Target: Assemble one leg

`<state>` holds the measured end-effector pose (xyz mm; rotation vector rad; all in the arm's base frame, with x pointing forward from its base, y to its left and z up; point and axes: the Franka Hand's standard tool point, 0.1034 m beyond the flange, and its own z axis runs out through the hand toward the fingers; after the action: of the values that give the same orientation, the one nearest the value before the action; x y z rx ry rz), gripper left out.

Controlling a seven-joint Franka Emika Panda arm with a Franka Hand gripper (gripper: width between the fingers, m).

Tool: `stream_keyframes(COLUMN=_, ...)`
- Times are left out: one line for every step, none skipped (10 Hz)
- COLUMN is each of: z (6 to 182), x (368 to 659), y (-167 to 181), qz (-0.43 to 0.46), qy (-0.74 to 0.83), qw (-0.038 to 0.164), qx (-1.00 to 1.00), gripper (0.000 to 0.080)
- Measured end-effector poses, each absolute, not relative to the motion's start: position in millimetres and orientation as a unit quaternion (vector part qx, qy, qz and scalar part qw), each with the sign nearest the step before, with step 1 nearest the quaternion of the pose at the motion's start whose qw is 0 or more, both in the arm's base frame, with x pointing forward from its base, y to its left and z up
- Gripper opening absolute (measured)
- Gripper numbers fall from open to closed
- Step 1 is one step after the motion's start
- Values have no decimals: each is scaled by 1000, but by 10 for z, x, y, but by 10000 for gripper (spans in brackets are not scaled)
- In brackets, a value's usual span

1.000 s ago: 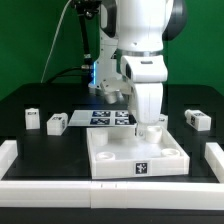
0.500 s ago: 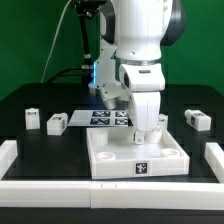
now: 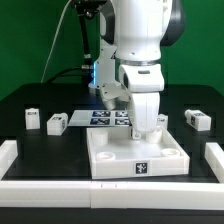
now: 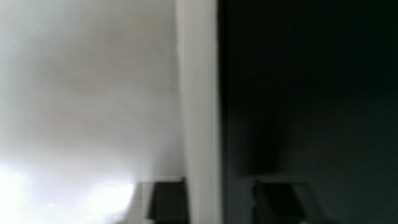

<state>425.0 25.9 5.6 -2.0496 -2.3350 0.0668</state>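
- The leg [image 3: 57, 123] lies loose near the worktop's edge on the exterior view's left. I judge it light, rigid, slick plastic, best pinched squarely across its flat sides.
- The gripper [image 3: 148, 128] hangs over the panel's [image 3: 105, 160] far corner; its jaws are partly open, though I cannot tell whether they are moving.

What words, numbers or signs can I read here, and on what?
No words, numbers or brands can be read.
White panel: a black-and-white square pattern on its front, no letters.
Small white blocks: the same kind of pattern.
Marker board: several such patterns.
Wrist view: too blurred to read anything.
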Motion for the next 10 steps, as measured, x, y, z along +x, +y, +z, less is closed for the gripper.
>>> stream_keyframes(z=59, x=4256, y=262, qz=20, qy=-751, qw=16, qx=-659, gripper=70)
stream_keyframes(z=63, x=4265, y=263, qz=19, qy=-751, qw=15, qx=-659, gripper=70)
stream_keyframes(z=63, x=4266, y=263, qz=18, qy=-751, qw=15, qx=-660, gripper=58)
stream_keyframes(z=63, x=4267, y=263, qz=18, qy=-751, qw=15, qx=-660, gripper=58)
stream_keyframes(z=64, x=4268, y=263, qz=18, qy=-751, qw=15, qx=-660, gripper=58)
stream_keyframes(z=64, x=4268, y=263, qz=18, qy=-751, qw=15, qx=-660, gripper=58)
stream_keyframes(z=65, x=4277, y=259, qz=18, qy=-751, qw=14, qx=-660, gripper=58)
stream_keyframes(z=67, x=4359, y=236, qz=14, qy=-745, qw=11, qx=-667, gripper=58)
stream_keyframes(z=58, x=4447, y=235, qz=10, qy=-737, qw=8, qx=-676, gripper=59)
stream_keyframes(z=60, x=4517, y=252, qz=7, qy=-731, qw=5, qx=-682, gripper=59)
